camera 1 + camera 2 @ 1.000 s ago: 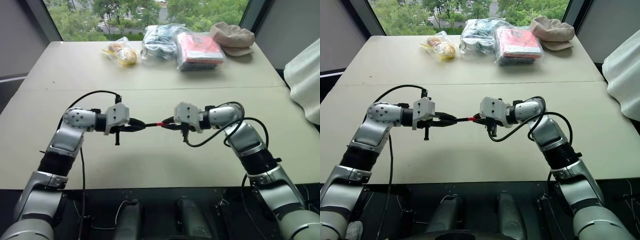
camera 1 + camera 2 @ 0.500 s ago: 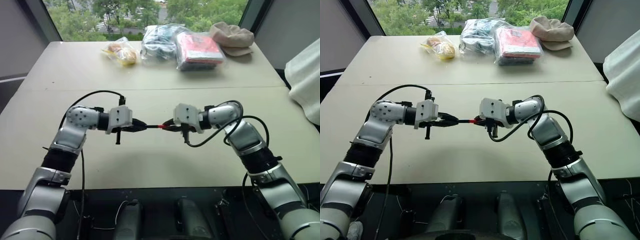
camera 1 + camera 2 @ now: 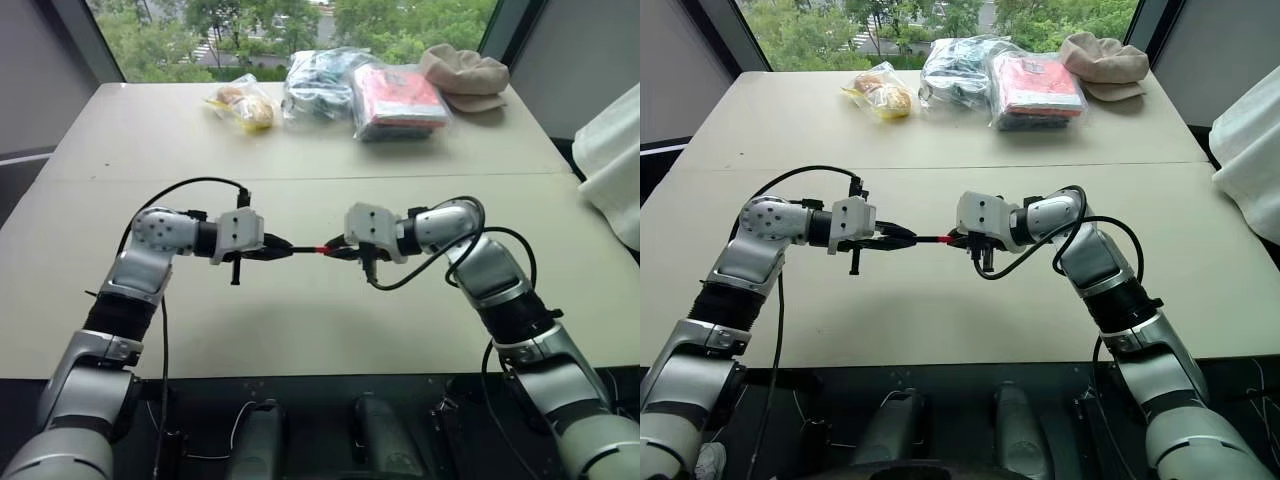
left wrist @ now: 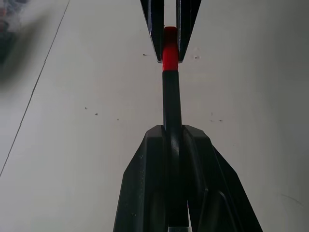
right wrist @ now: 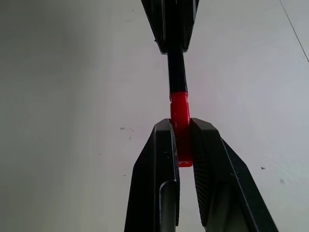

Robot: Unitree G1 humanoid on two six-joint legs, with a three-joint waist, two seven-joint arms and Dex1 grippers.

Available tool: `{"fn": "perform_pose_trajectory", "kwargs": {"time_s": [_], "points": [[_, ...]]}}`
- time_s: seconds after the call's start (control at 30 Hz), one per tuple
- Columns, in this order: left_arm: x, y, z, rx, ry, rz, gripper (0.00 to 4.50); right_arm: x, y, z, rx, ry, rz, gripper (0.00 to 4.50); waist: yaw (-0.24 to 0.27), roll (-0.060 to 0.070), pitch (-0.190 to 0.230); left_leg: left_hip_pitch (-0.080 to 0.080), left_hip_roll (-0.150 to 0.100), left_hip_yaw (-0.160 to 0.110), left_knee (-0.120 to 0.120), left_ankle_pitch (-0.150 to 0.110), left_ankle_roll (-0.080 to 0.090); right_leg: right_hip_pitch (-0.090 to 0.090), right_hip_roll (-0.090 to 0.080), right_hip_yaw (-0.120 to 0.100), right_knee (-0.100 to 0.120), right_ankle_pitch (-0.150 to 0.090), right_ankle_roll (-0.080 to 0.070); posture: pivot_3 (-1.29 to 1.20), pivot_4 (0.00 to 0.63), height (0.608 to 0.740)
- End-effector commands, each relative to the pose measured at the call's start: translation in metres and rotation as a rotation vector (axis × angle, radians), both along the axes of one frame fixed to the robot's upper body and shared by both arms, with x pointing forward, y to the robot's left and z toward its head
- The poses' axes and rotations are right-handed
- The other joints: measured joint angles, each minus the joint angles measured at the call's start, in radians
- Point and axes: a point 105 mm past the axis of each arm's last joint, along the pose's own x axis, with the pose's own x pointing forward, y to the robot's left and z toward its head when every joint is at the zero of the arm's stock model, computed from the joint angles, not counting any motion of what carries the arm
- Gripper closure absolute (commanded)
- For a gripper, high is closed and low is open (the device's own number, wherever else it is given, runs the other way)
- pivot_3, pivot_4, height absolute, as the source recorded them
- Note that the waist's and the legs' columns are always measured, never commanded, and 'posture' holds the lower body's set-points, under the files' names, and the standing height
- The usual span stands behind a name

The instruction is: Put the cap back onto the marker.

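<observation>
Gripping the marker (image 4: 171, 104), left tool (image 3: 283, 250) meets right tool (image 5: 182, 145) pinching the cap (image 5: 180, 113); any tilt could jam it.

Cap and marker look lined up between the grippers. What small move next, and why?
Probably press the right gripper gently toward the left gripper: the cap already meets the marker in line, both held above the table, but full seating can't be confirmed.
</observation>
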Motion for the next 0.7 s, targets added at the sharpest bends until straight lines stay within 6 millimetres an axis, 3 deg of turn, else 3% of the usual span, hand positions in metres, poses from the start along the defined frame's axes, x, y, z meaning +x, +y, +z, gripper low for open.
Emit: {"fn": "perform_pose_trajectory", "kwargs": {"time_s": [0.03,0.4,0.7], "points": [[0.0,-0.024,0.022,-0.045,-0.1,-0.072,4.5,-0.035,0.05,0.02,0.05,-0.056,0.263,4.43,0.0,0.0,0.0,0.0,0.0,0.0,0.0,0.0,0.0,0.0,0.0,0.0,0.0,0.0,0.0,0.0,0.15,0.74],[0.001,-0.025,0.021,0.015,-0.132,-0.064,4.5,-0.031,0.045,0.016,-0.011,-0.065,0.251,4.43,0.0,0.0,0.0,0.0,0.0,0.0,0.0,0.0,0.0,0.0,0.0,0.0,0.0,0.0,0.0,0.0,0.15,0.74],[0.001,-0.036,0.039,-0.091,-0.13,-0.067,4.5,-0.028,0.042,0.016,-0.007,-0.076,0.231,4.43,0.0,0.0,0.0,0.0,0.0,0.0,0.0,0.0,0.0,0.0,0.0,0.0,0.0,0.0,0.0,0.0,0.15,0.74]]}}
